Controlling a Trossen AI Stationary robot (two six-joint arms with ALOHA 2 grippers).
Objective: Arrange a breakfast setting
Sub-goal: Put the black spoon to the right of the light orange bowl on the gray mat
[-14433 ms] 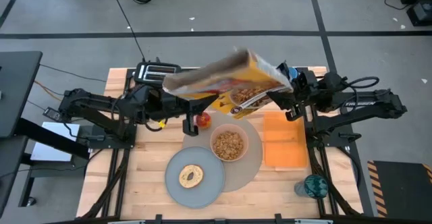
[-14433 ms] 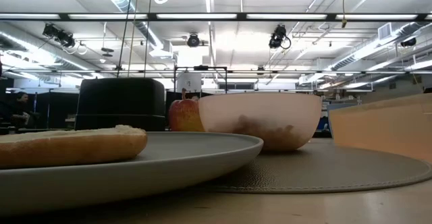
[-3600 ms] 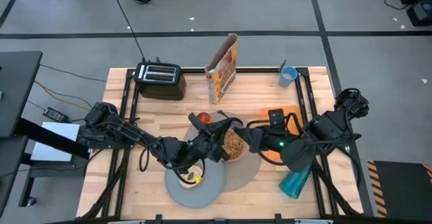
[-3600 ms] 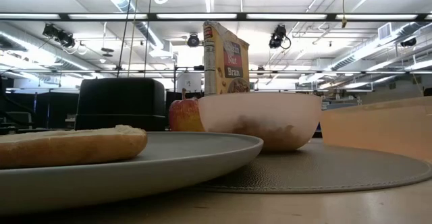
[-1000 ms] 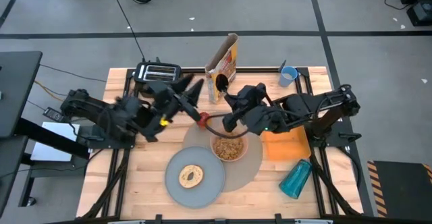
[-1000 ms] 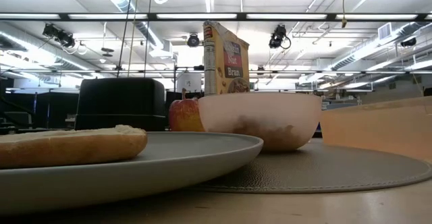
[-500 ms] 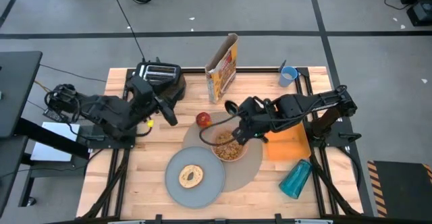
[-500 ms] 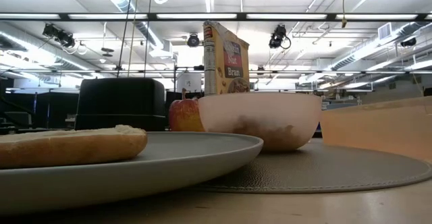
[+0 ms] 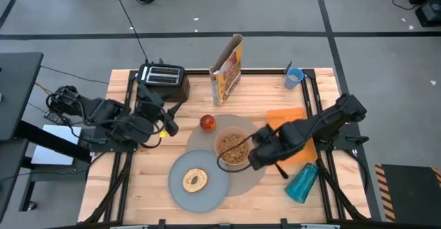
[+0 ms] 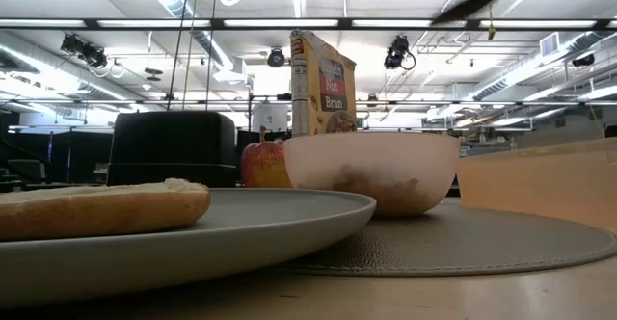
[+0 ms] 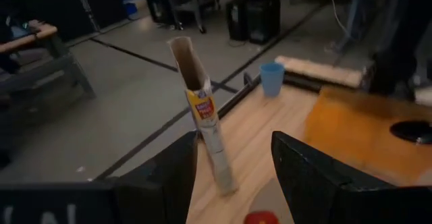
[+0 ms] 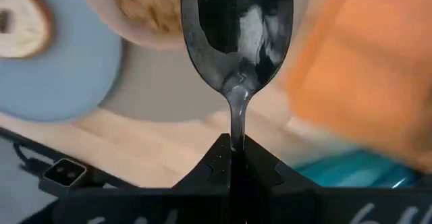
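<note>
While clamped in right gripper [image 12: 233, 158], spoon [image 12: 236, 32] overhangs bowl [image 9: 233, 148] rim

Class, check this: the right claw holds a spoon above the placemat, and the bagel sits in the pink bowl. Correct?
Not quite. The bagel sits on the grey plate, as the high view shows; the pink bowl holds cereal. The right claw does hold the spoon above the placemat.

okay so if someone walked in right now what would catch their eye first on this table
Probably the right gripper shut on a metal spoon, held above the small pink bowl of cereal on the round grey placemat. Next, the tall yellow cereal box standing open at the table's far edge.
</note>
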